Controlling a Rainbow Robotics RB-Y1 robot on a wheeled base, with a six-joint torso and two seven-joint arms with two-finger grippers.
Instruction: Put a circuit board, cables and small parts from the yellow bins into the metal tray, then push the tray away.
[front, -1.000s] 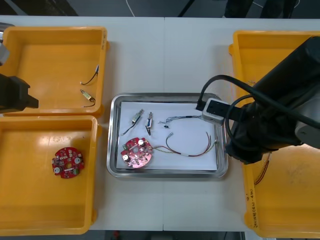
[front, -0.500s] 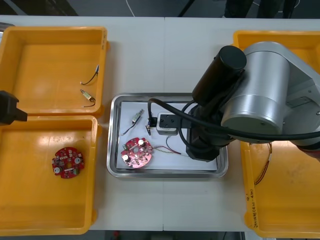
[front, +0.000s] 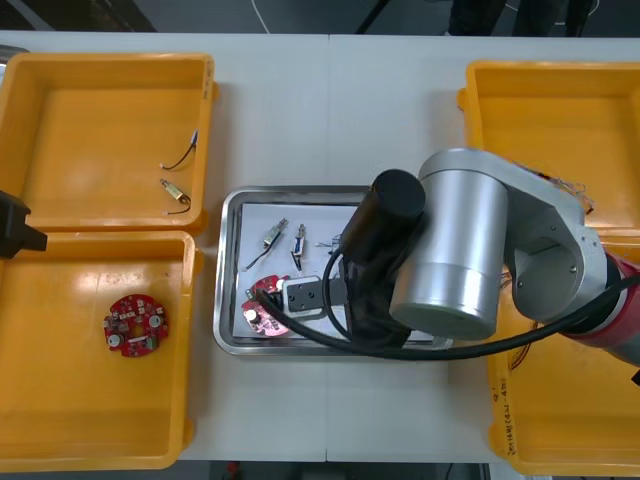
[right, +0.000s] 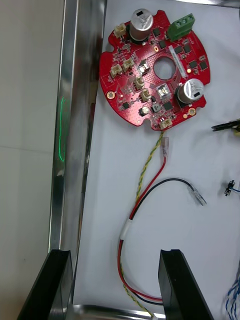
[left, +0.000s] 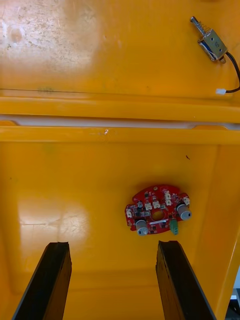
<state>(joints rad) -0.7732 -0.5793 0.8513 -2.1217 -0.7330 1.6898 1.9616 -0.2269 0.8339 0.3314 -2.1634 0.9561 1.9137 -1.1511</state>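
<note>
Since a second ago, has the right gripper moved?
Yes. The right gripper has swung to the robot's left across the tray, from its right side to near the board at its left side.

Right gripper (right: 114, 256), fingers apart, over the metal tray (right: 75, 150), one finger above its rim. Red and yellow cable (right: 142, 192) lies between them, leading to the round red circuit board (right: 150, 70).

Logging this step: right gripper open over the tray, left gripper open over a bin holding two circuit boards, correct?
No: the left wrist view shows one circuit board in that yellow bin, left gripper open above it; right gripper open over the metal tray, yes.
</note>
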